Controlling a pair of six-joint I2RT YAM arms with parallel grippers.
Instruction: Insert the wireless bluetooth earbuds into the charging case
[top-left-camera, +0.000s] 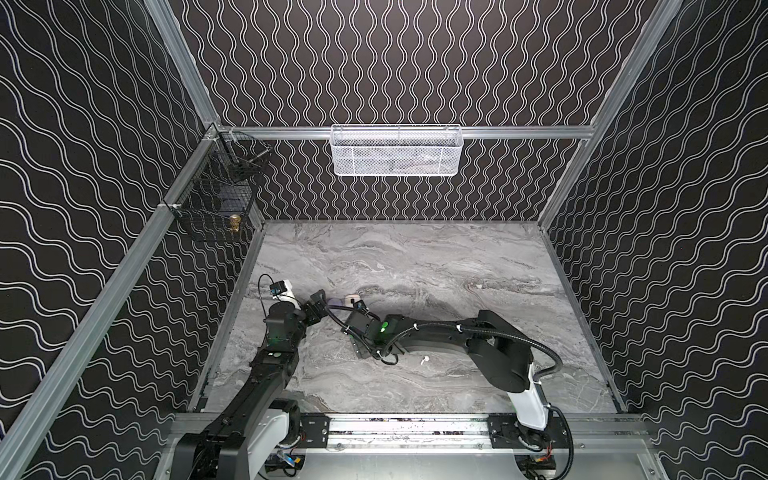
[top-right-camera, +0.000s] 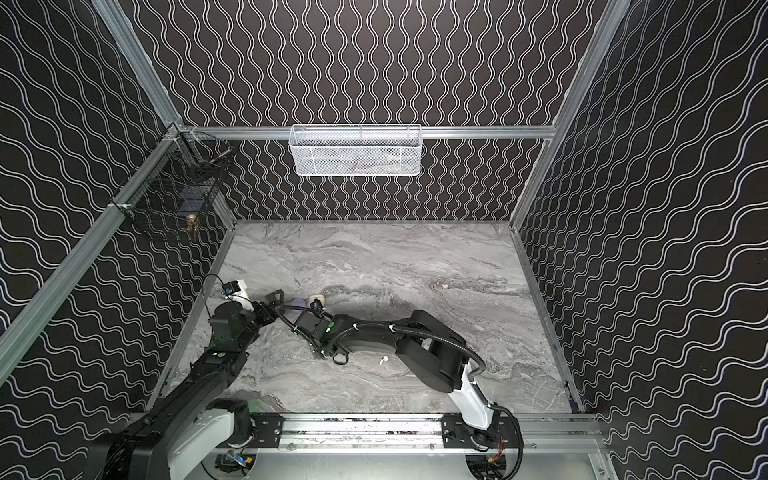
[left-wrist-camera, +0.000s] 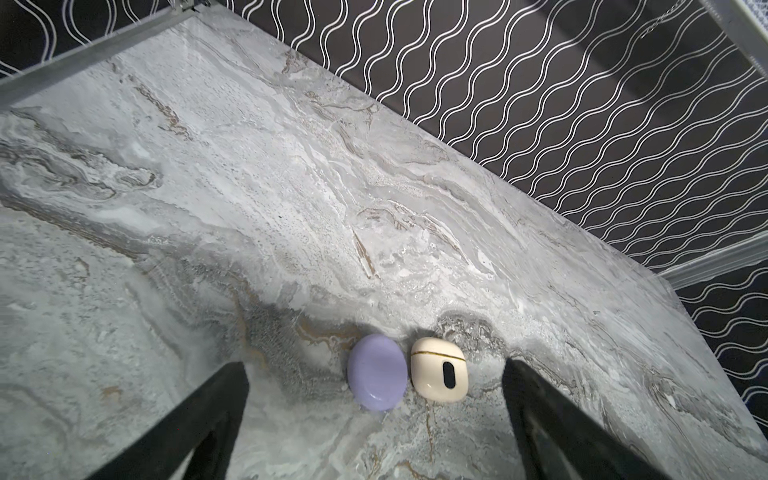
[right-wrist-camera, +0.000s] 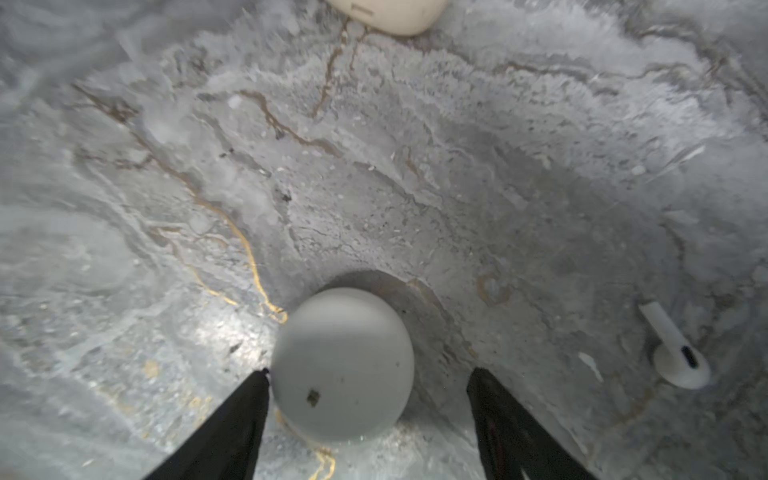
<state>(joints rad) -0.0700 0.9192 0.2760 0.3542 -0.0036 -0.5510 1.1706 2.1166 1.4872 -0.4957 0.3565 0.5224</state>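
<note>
Two shut charging cases lie side by side on the marble table: a lavender one (left-wrist-camera: 377, 372) and a cream one (left-wrist-camera: 439, 370) with a gold seam and a black oval. My left gripper (left-wrist-camera: 374, 362) hangs open just short of them, its fingers wide on either side and touching neither. In both top views it sits at the left (top-left-camera: 318, 300) (top-right-camera: 274, 298). A round white case (right-wrist-camera: 343, 363), also shut, lies between the fingers of my open right gripper (right-wrist-camera: 370, 370). One fingertip is at its edge and the other stands apart. A white earbud (right-wrist-camera: 675, 353) (top-left-camera: 424, 360) lies loose beside the right arm.
A white mesh basket (top-left-camera: 397, 151) hangs on the back rail. A black wire basket (top-left-camera: 220, 195) hangs on the left wall. Patterned walls close in three sides, and a metal rail (top-left-camera: 415, 428) runs along the front. The right forearm (top-left-camera: 436, 336) lies low across the table's middle.
</note>
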